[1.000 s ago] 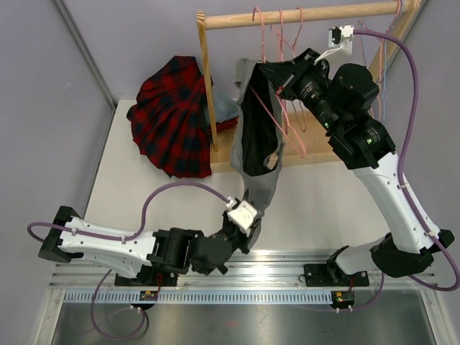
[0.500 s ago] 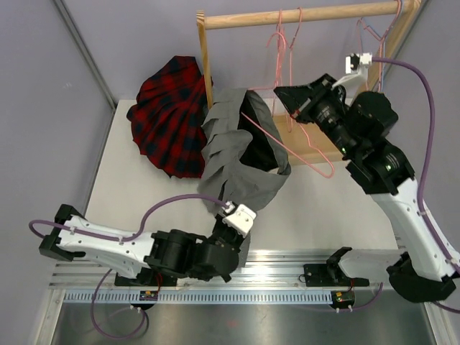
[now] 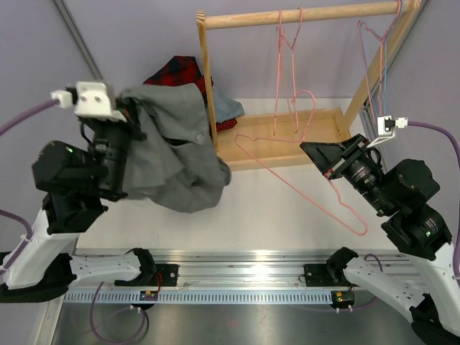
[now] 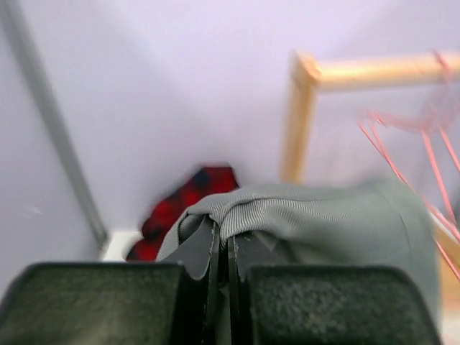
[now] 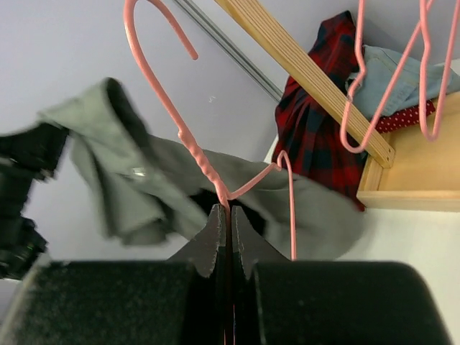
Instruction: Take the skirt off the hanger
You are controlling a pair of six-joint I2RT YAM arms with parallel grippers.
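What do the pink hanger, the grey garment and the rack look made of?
Pink hanger: thin wire, probably metal under a smooth pink coating; the neck is visibly twisted together.
Grey garment: soft matte cloth that drapes and folds, with a finely ribbed band showing in the left wrist view; the fibre can't be told.
Rack: pale wood, looks unpainted, with grain lines visible.

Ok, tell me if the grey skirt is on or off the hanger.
Off. The left gripper holds the grey skirt; the pink hanger in the right gripper is bare, apart from it.
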